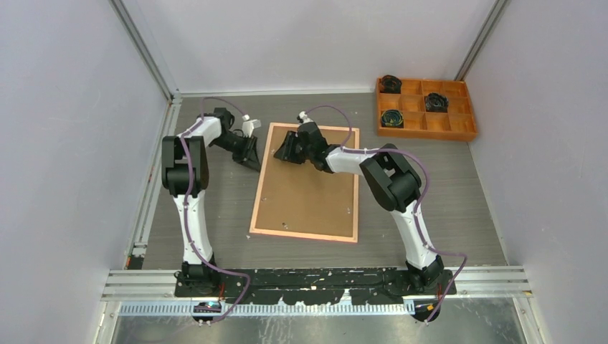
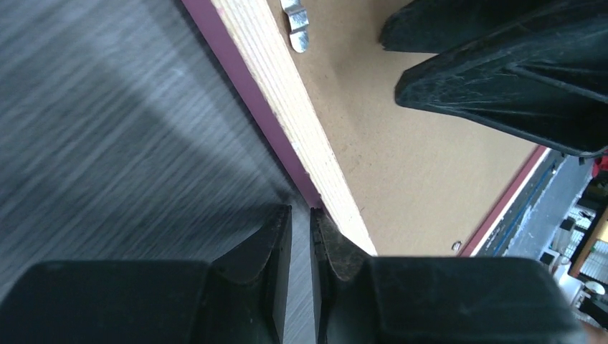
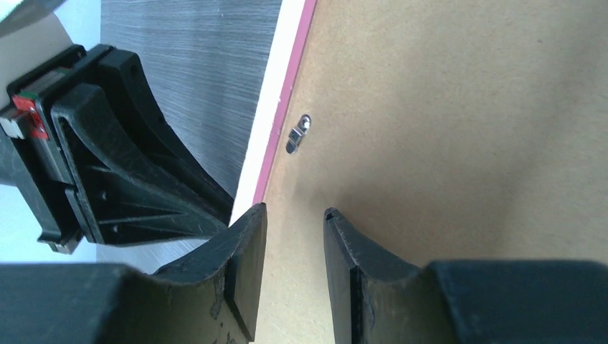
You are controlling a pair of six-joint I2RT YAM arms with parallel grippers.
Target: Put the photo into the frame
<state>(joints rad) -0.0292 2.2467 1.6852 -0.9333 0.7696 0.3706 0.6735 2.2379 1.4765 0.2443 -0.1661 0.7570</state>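
One corner matters now: the far left of the frame (image 1: 303,236), which lies face down, long axis running near to far, with the board (image 1: 308,193) in it. No photo shows. My left gripper (image 2: 301,211), pinched almost closed on nothing, sits just outside the left edge. My right gripper (image 3: 295,211), slightly parted and empty, is over the board beside a clip (image 3: 297,134).
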